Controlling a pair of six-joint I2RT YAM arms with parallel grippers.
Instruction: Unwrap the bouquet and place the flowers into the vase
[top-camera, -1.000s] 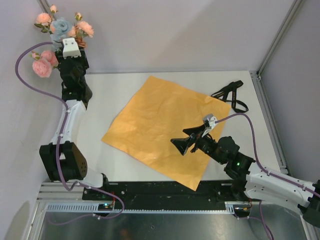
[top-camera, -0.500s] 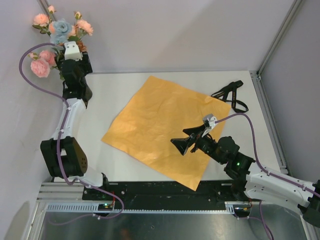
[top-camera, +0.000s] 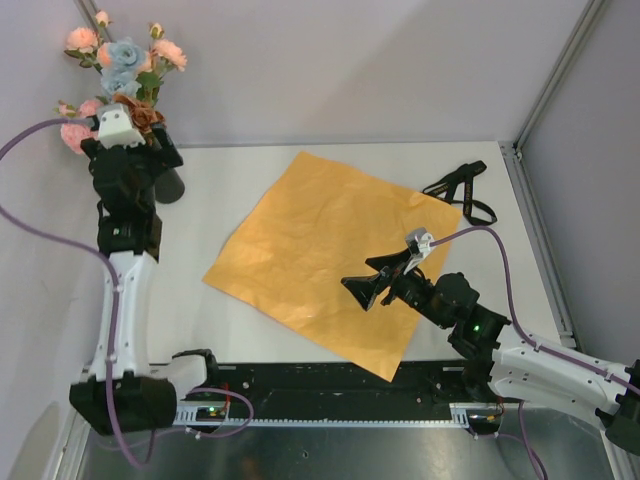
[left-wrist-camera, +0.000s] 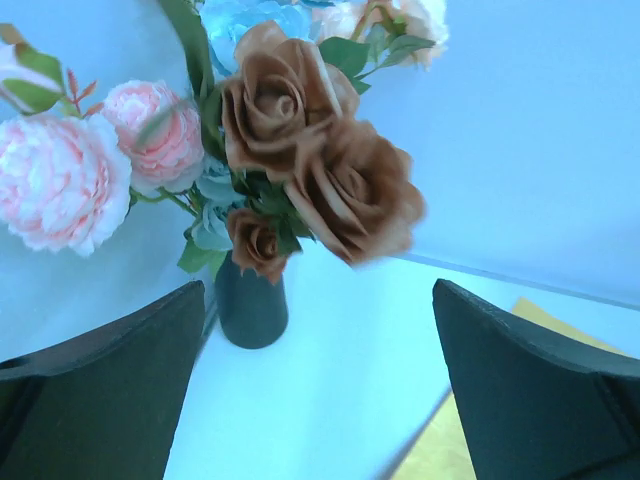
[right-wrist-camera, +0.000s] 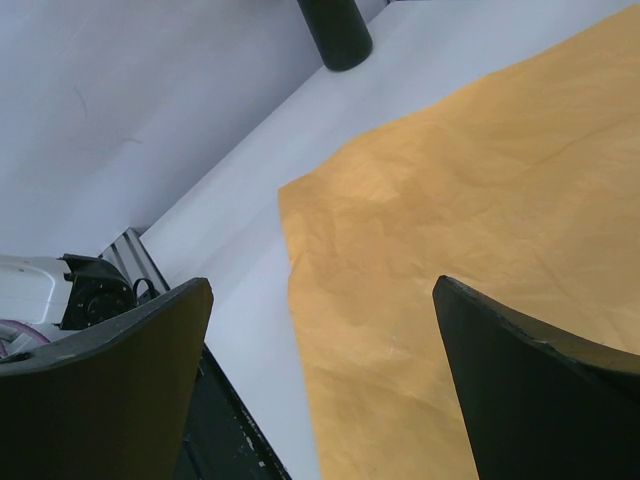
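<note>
flowers stand in the vase at the far left corner, both grippers released

the flowers (top-camera: 122, 62) stand upright in the vase (top-camera: 170, 186), a slim dark tube at the far left corner of the table (top-camera: 230, 170), close to the back wall (top-camera: 350, 70). pink blooms lean out to the left, a pale blue one sits high in the middle, and brown roses hang lowest, just above the vase mouth. in the left wrist view the brown roses are slightly blurred, and green leaves crowd around the stems where they enter the tube.

the left gripper (left-wrist-camera: 318, 290) is raised just near-left of the vase and faces it. its fingers are spread wide with nothing between them, and vase and blooms lie beyond the tips. from above its body overlaps the lowest blooms, so i cannot tell whether it touches them.

to the right of the vase, well apart from it, the orange paper (top-camera: 320, 250) lies flat and unfolded across the middle of the table, turned like a diamond, lightly creased.

the right gripper (top-camera: 360, 292) hangs over the near right part of that sheet, pointing left and far. its fingers are parted wide and grasp nothing. its wrist view shows bare paper below and the vase far off at the top.

the black ribbon (top-camera: 462, 190) lies loose on the table at the far right, just past the paper's right corner.
</note>
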